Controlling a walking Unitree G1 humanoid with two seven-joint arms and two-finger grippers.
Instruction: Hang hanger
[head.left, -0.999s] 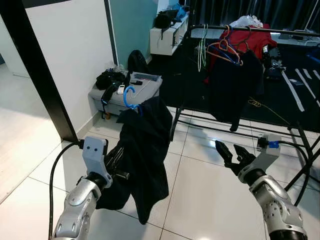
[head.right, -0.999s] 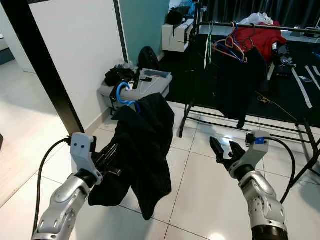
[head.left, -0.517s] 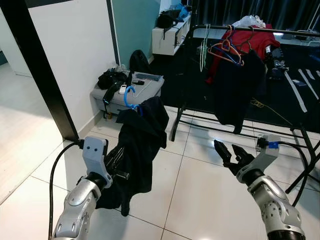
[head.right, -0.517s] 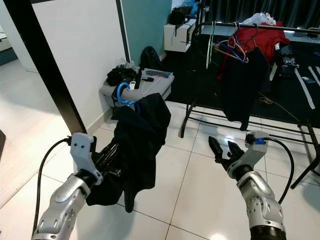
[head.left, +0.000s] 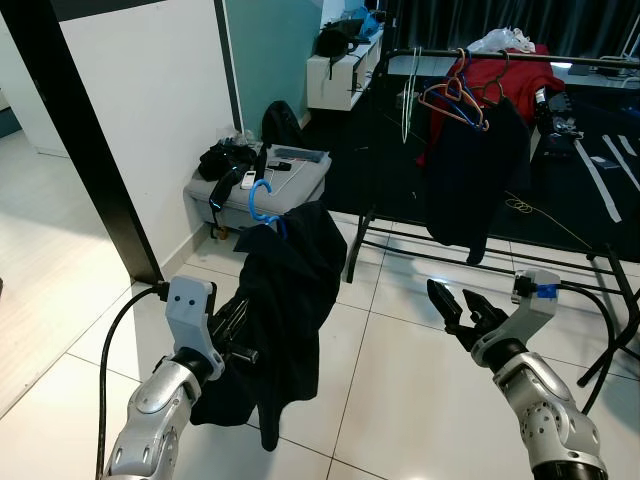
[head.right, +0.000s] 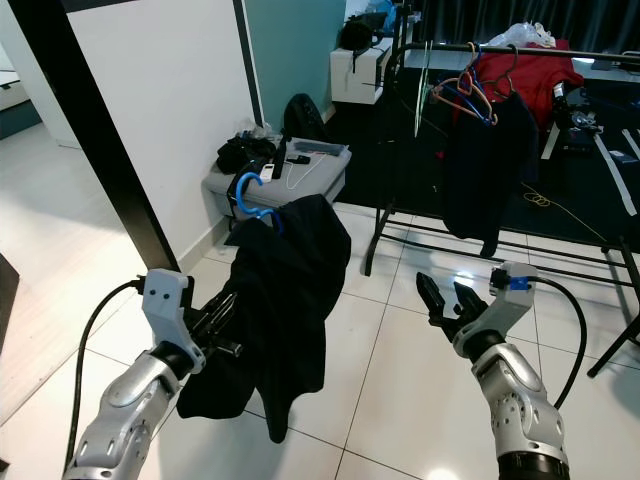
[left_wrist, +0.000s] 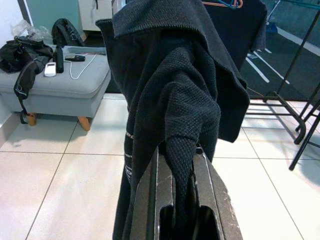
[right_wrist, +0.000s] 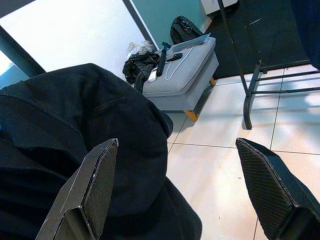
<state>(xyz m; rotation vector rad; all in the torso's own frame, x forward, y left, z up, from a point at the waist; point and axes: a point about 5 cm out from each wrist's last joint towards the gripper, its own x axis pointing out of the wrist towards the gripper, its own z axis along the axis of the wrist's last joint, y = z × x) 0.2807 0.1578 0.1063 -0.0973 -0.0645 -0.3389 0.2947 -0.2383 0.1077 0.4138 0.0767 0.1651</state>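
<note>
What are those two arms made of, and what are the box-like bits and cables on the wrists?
Both arms are silver, jointed metal shells. Each ends in a gripper of two long, tapering black fingers, left gripper and right gripper. A pale grey box sits on each wrist; the right one bears a small blue mark. A black cable loops from each box back along the arm.

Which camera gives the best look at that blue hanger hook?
The left eye view: the hook shows whole, curling above the dark garment held by the left tool. The right eye view shows it too. In the left wrist view cloth covers it; the right wrist view shows the garment beyond the open right tool's fingers.
</note>
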